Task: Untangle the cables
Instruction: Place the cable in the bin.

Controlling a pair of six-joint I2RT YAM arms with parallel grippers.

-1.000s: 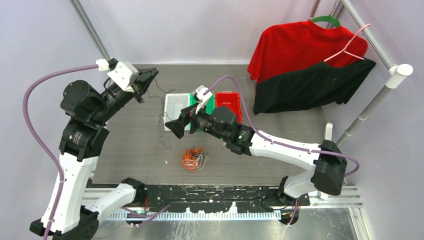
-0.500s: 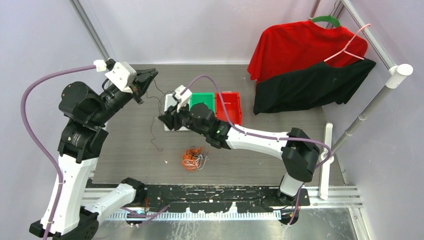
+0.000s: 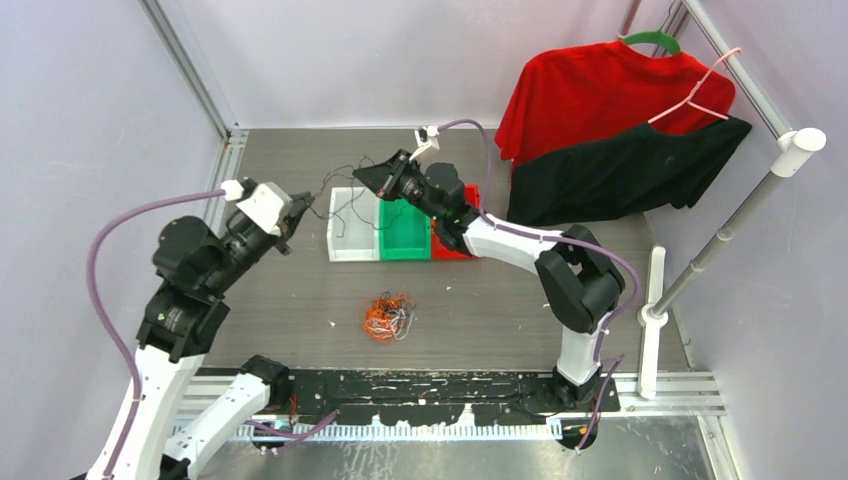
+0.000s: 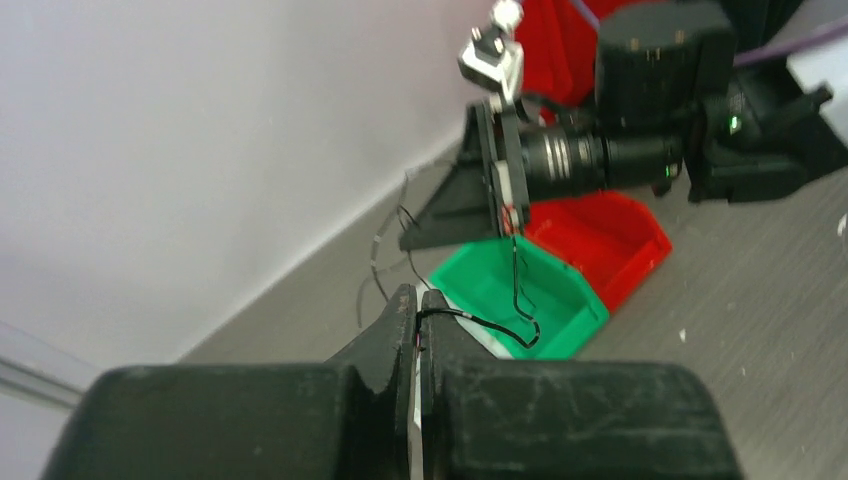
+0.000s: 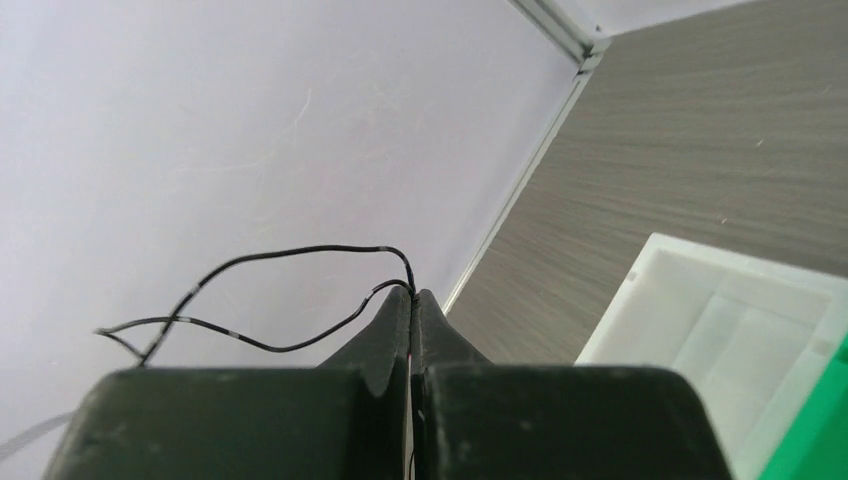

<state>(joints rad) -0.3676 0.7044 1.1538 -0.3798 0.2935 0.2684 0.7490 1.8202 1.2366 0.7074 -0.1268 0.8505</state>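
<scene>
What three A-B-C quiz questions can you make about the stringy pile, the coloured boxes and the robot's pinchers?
1. Where is the tangled pile of cables?
A. On the table, nearer the arm bases than the bins
B. Inside a bin
C. On the hanger

2. What colour is the middle bin of the row?
A. White
B. Green
C. Red

3. How are the two grippers?
A. Both open
B. One open, one shut
C. Both shut on a black cable

Answers:
1 A: the top view shows the pile on bare table in front of the bins.
2 B: the green bin has the white bin on one side and the red bin on the other.
3 C: the wrist views show the left gripper and the right gripper each pinched on the black cable.
</scene>
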